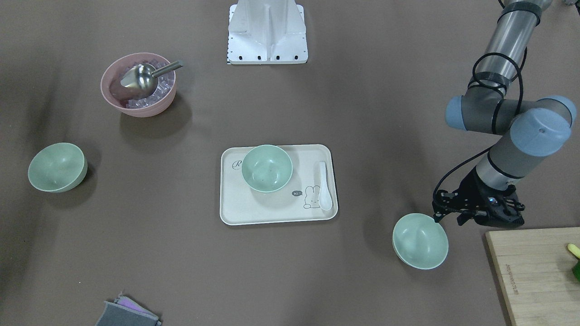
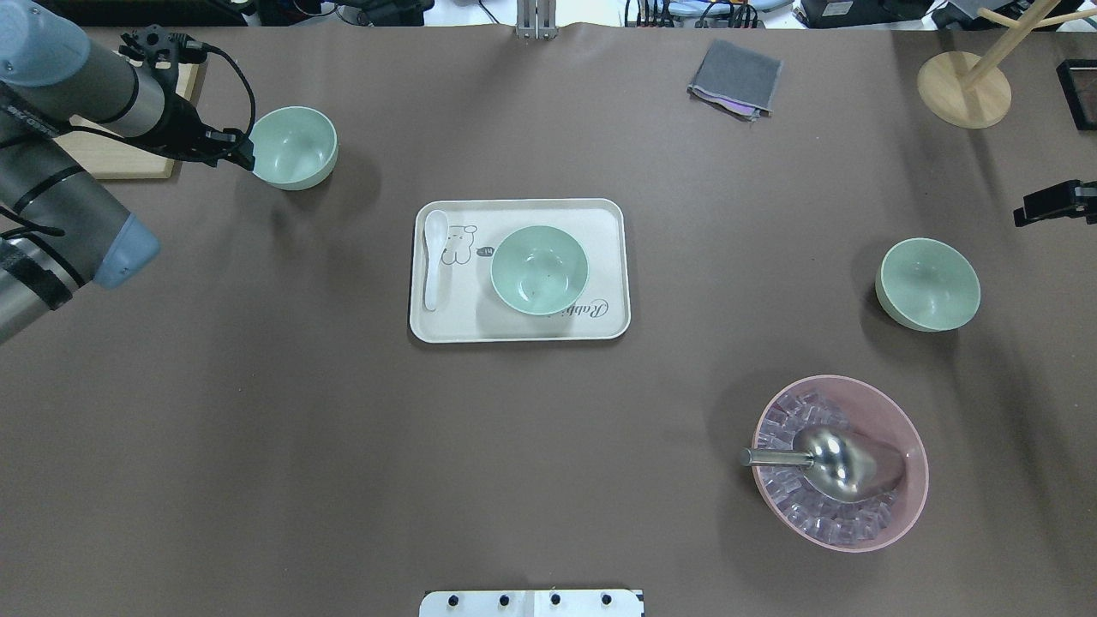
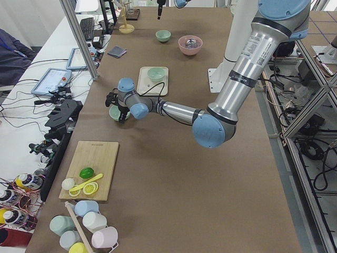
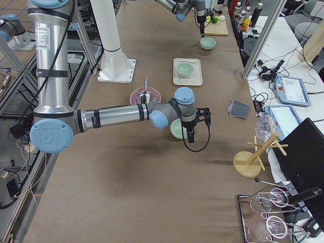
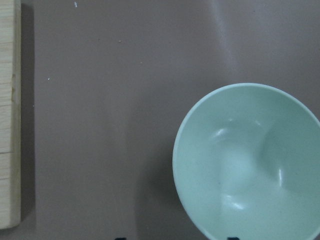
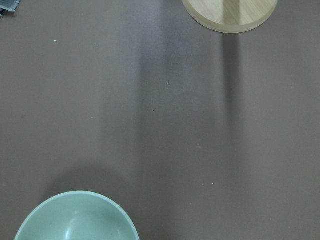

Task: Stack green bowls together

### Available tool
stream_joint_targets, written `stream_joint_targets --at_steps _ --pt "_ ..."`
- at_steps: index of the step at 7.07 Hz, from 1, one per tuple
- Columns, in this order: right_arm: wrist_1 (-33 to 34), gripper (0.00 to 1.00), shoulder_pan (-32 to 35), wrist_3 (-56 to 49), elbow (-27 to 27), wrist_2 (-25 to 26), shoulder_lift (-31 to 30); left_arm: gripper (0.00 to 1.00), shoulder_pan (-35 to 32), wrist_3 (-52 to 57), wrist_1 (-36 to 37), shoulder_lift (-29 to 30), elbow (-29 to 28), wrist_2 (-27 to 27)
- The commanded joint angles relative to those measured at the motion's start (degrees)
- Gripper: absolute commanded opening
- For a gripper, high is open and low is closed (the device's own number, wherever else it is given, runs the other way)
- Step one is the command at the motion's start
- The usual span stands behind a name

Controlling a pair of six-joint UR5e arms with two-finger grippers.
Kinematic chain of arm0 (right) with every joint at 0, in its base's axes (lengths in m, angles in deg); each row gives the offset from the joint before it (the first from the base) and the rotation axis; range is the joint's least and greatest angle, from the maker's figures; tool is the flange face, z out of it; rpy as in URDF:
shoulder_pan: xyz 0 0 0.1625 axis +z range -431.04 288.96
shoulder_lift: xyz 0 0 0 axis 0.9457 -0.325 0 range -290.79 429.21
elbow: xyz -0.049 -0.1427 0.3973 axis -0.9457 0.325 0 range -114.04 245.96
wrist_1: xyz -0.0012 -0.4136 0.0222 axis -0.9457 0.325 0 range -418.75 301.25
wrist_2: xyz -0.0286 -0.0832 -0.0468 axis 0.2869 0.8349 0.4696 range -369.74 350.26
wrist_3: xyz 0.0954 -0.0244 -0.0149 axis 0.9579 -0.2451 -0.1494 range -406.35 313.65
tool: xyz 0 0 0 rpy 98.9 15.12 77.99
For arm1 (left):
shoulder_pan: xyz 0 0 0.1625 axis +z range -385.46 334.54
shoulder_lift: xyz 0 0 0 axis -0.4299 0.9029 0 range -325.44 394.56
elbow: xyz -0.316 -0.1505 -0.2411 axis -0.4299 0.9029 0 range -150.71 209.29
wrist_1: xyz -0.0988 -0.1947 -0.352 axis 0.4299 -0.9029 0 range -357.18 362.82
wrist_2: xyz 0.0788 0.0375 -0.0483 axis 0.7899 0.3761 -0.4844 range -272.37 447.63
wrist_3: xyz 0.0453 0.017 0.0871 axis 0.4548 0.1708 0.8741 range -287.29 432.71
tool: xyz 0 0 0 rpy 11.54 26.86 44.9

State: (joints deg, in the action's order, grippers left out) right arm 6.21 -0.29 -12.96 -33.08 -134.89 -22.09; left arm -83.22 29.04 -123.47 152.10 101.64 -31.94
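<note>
overhead exterior gives me the clearest layout. the left-side bowl (image 2: 294, 147) sits upright on the bare table just beside the cutting board (image 2: 128, 158). the left gripper (image 2: 242, 154) is right at its rim, on the board side.

in my left wrist feed two dark fingertips (image 5: 231, 238) poke in at the bottom edge, set wide apart. the bowl's near rim runs down between them, so one finger is over the inside of the bowl and the other over the table outside it. the jaws are spread and not clamped on anything. i can't tell whether either finger touches the rim.

the middle bowl (image 2: 539, 270) stands upright on the cream tray (image 2: 514, 330), in the half toward the robot's right. a white spoon (image 2: 433, 257) lies along the tray's other side, apart from the bowl.

the right-side bowl (image 2: 927, 284) is upright on the bare table, well apart from the other two. the pink bowl (image 2: 908, 506), holding ice and a metal scoop (image 2: 831, 463), sits nearer the robot's base than it does.

the right gripper (image 2: 1028, 210) shows only as a dark shape at the frame's edge, near that bowl on its outer side. my right wrist feed shows just a slice of the bowl at the lower left and no fingers. that gripper is spread.
</note>
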Motion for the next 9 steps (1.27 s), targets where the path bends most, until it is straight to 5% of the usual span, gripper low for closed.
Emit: stream_joint_targets --at_steps 1,9 --pt "0.0 0.99 -0.26 0.01 -0.01 0.08 0.07 0.36 0.19 0.17 0.0 1.19 -2.03 0.57" --pt "0.0 0.99 -0.34 0.01 0.08 0.61 -0.02 0.33 -1.12 0.08 3.59 6.82 -5.28 1.36"
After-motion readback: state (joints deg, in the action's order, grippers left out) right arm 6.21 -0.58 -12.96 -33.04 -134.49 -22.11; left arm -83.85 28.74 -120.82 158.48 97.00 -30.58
